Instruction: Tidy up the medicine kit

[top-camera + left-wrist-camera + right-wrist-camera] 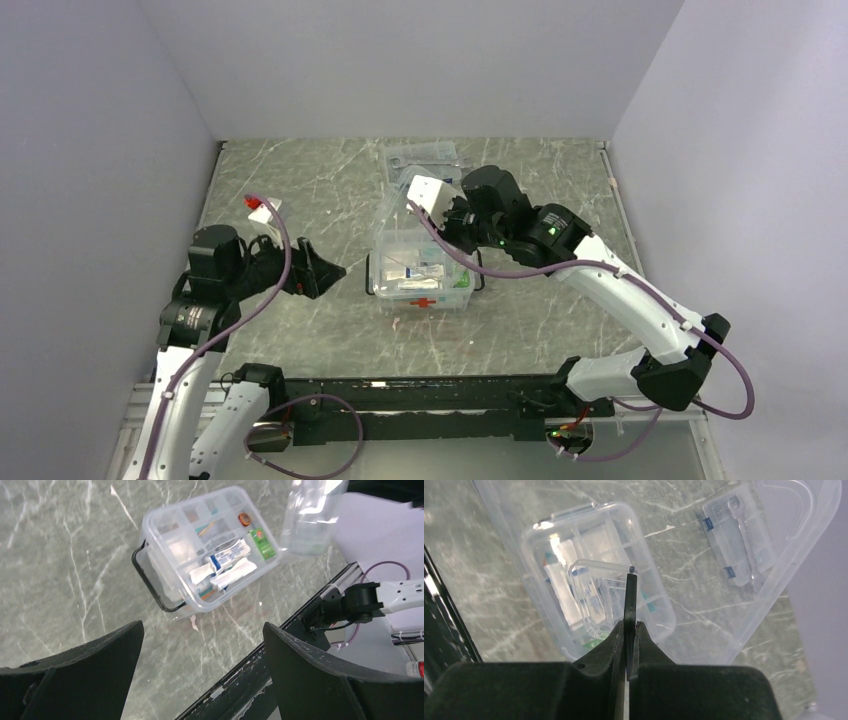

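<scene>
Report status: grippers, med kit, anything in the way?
Left gripper jaws open, empty, left of box. Right gripper shut on lid, lid raised over the open box. Tool case sits behind box, not between lid and box.

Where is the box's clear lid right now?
The lid hangs in the right gripper, tilted above the open box; in the left wrist view it's top right.

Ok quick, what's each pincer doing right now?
Left pincer: open, holding nothing.
Right pincer: closed on the clear lid.
</scene>
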You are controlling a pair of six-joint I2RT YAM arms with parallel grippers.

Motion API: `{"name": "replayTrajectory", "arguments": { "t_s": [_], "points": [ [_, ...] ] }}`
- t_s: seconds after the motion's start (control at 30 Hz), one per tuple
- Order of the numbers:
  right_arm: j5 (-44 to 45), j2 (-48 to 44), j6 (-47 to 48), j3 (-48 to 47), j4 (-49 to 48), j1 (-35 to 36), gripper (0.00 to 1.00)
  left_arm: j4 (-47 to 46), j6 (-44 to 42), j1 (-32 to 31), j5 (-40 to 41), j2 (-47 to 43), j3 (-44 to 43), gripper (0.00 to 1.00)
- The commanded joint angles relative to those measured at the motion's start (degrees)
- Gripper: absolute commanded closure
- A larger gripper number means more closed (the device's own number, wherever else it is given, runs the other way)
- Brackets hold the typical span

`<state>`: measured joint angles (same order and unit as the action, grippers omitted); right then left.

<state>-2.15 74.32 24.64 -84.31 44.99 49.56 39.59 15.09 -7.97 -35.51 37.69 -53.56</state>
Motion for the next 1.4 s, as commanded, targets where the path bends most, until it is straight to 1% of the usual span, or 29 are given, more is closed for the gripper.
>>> {"name": "replayTrajectory", "arguments": {
  "t_s": [0.0, 0.07, 0.2, 0.33, 0.43, 0.57, 0.77, 0.87, 1.03, 1.37],
  "points": [
    [-3.4, 1.3, 12.5, -6.0, 6.9, -0.1, 1.0, -1.5, -1.1, -0.1, 2.1, -1.5, 3.1, 0.04],
    [-4.6, 2.8, 14.4, -8.5, 11.2, -0.1, 1.0, -1.9, -1.2, -0.1, 2.6, -1.9, 4.4, 0.04],
    [-8.7, 3.0, 19.9, -10.2, 16.9, 0.0, 1.0, -2.7, -2.1, -0.1, 5.2, -3.5, 6.8, 0.04],
    [-7.9, 3.9, 20.5, -11.3, 20.9, 0.3, 1.0, -3.1, -2.3, -0.1, 10.1, -5.1, 9.3, 0.04],
    [-5.3, 5.1, 20.1, -10.4, 21.0, 0.5, 1.0, -4.3, -1.6, -0.1, 12.6, -6.3, 11.6, 0.04],
    [-5.0, 7.1, 20.4, -10.2, 21.1, 0.7, 1.0, -5.0, -1.5, -0.1, 14.0, -6.7, 12.6, 0.04],
    [-3.0, 9.9, 21.5, -7.4, 18.2, 0.6, 1.0, -5.4, -1.3, -0.1, 15.3, -8.2, 13.3, 0.03],
    [-3.4, 11.0, 22.2, -6.6, 16.0, 0.3, 1.0, -5.3, -1.3, -0.1, 15.9, -8.6, 13.4, 0.03],
    [-3.2, 13.9, 23.1, -7.9, 14.3, -0.3, 1.0, -5.2, -1.2, -0.1, 16.1, -9.1, 13.6, 0.03],
    [-1.9, 19.6, 24.6, -12.9, 14.0, -1.1, 1.0, -5.4, -1.1, -0.1, 16.2, -9.5, 13.7, 0.03]
  ]
}}
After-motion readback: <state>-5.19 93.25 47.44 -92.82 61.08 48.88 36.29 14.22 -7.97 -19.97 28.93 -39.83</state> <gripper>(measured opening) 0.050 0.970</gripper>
